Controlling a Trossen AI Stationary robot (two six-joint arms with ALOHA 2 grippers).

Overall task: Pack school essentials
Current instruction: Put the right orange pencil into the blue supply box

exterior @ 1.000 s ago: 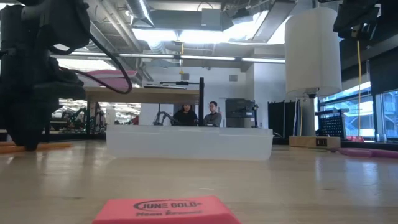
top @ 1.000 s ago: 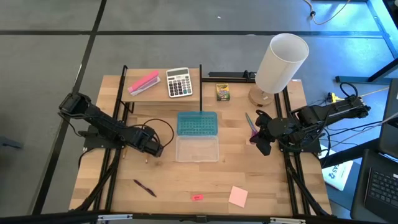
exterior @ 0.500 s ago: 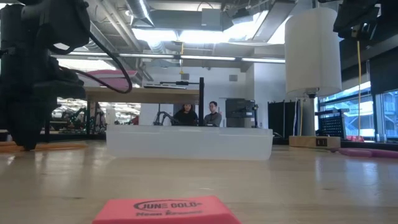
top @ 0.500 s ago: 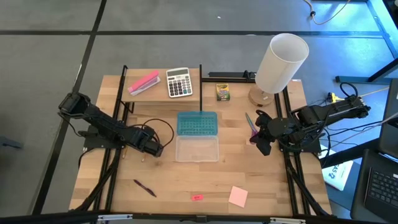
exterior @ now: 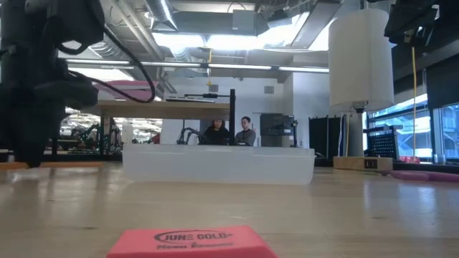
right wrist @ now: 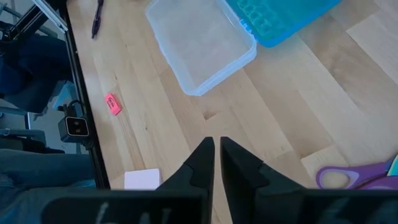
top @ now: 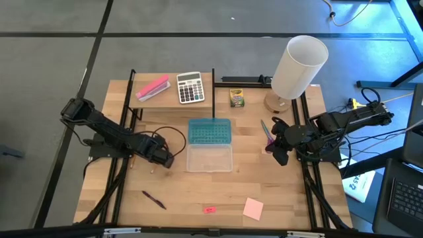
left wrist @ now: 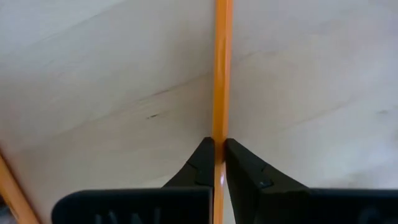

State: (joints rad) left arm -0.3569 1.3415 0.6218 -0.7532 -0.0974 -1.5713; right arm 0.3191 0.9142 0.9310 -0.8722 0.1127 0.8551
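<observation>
High view showed a wooden worktop (top: 178,198) with a clear plastic box (top: 209,158) in the middle. Its blue lid (top: 209,131) lay open and flat, touching the box on the far side. The clear box had nothing in it. The left hand (left wrist: 218,163) was down low on the worktop, left of the box, and it pinched one orange pencil (left wrist: 220,74) between its fingers. A second orange pencil (left wrist: 11,190) lay on the wood close by. The right hand (right wrist: 217,152) was on the other side of the box, with its fingers pressed together and nothing in them. Purple-handled scissors (top: 266,134) lay just beside that hand. A yellow-green crayon box (top: 236,98) stood at the far edge of the worktop, near a big white lamp (top: 299,66). At the near edge lay a dark purple pen (top: 153,199), a tiny pink eraser (top: 209,209) and a pale pink sticky-note pad (top: 253,209), all well apart from the clear box. A pink stapler (top: 153,88) and a calculator (top: 190,87) sat on a small shelf (top: 172,99) at the back. Two people (exterior: 231,132) sat far off in the room.
</observation>
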